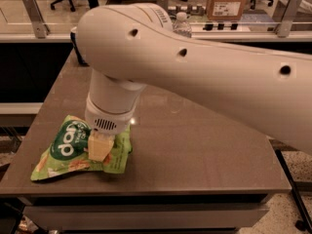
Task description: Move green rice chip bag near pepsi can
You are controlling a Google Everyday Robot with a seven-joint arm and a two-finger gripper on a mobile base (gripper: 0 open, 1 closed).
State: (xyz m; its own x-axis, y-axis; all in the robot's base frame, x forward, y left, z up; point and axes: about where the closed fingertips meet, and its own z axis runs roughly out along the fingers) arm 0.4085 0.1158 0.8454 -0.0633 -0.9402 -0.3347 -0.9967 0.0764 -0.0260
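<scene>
The green rice chip bag (66,150) lies flat on the near left corner of the brown table (195,145), its dark-green round logo facing up. My gripper (100,148) comes straight down from the big white arm (195,67) onto the bag's right half and touches it. A small dark can (78,45), which I take for the pepsi can, stands at the table's far left edge, mostly hidden behind the arm.
A clear water bottle (181,23) stands at the table's far edge, behind the arm. The arm spans the table's upper right. Beyond the table are a glass rail, a cardboard box (226,1) and office chairs.
</scene>
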